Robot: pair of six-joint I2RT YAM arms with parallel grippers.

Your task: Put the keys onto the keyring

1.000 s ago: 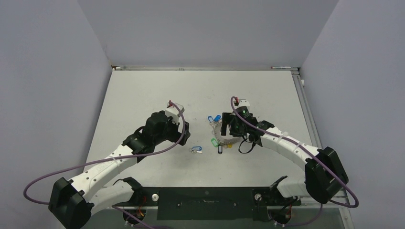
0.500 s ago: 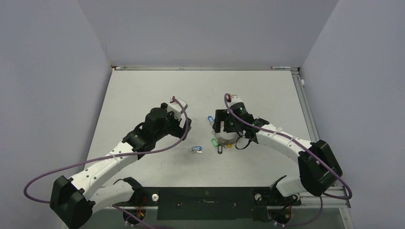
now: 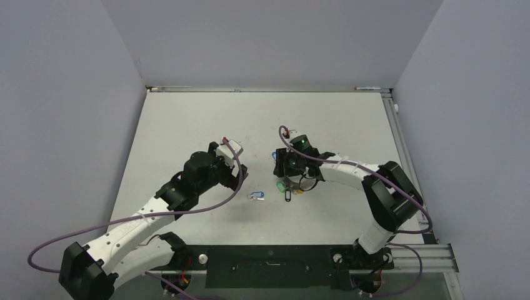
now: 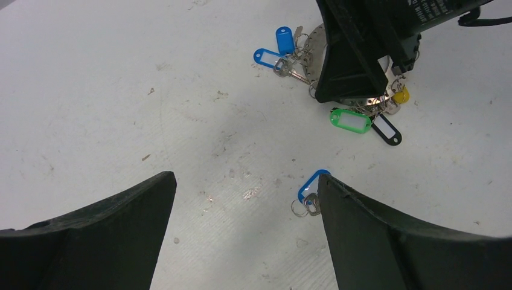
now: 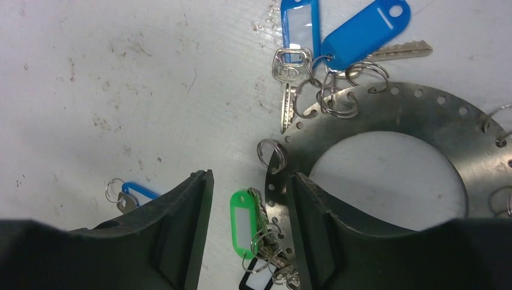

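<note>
The keyring (image 5: 416, 109) is a flat grey metal ring lying on the table, with blue (image 5: 300, 27), green (image 5: 243, 220) and black tags around its rim. In the top view (image 3: 299, 185) my right arm mostly covers it. My right gripper (image 5: 250, 181) is open, low over the ring's left rim, with the green tag and that rim between its fingers. The loose key with a blue tag (image 3: 255, 195) lies left of the ring. My left gripper (image 4: 246, 181) is open above the table. The loose key (image 4: 311, 187) sits just by its right fingertip.
White table (image 3: 187, 125) with grey walls on three sides and a metal rail (image 3: 406, 156) along the right edge. A yellow tag (image 4: 400, 95) and a black tag (image 4: 386, 130) hang at the ring's near side. The two grippers are close together.
My right gripper has swung left and settled over the ring's left rim. My left gripper has stayed about where it was. The loose key has not moved.
</note>
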